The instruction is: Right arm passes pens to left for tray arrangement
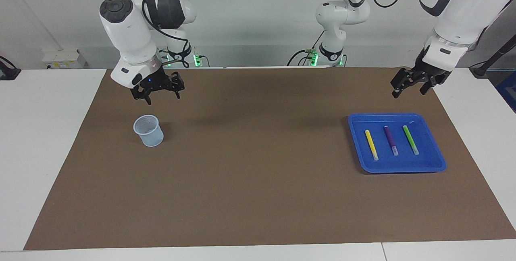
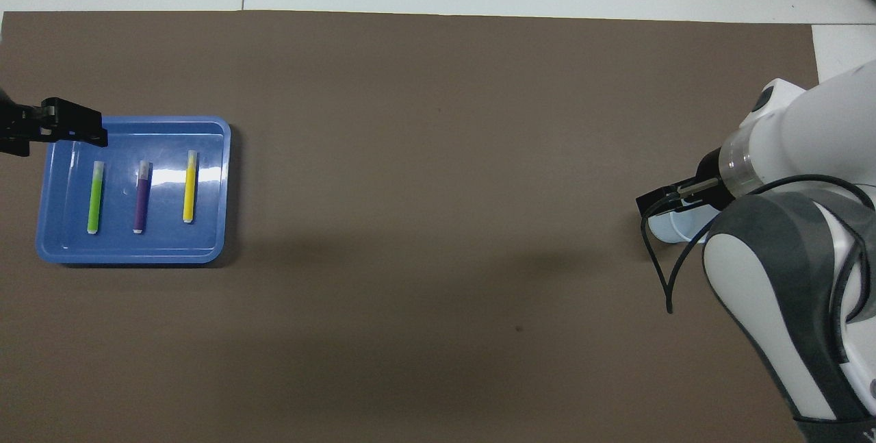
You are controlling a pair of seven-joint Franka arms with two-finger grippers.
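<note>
Wide bare brown mat (image 1: 258, 180) across the middle of the desk, open to any pass. Toward the left arm's end, blue tray (image 1: 437, 160) with three pens (image 1: 390, 140) lying side by side, narrow gaps between. Toward the right arm's end, upright plastic cup (image 1: 148, 131), just under the raised right gripper (image 1: 158, 93).

White table (image 1: 48, 132), brown mat (image 1: 258, 180) over it, blue tray (image 1: 397, 167) and pale plastic cup (image 1: 149, 131) on the mat
</note>
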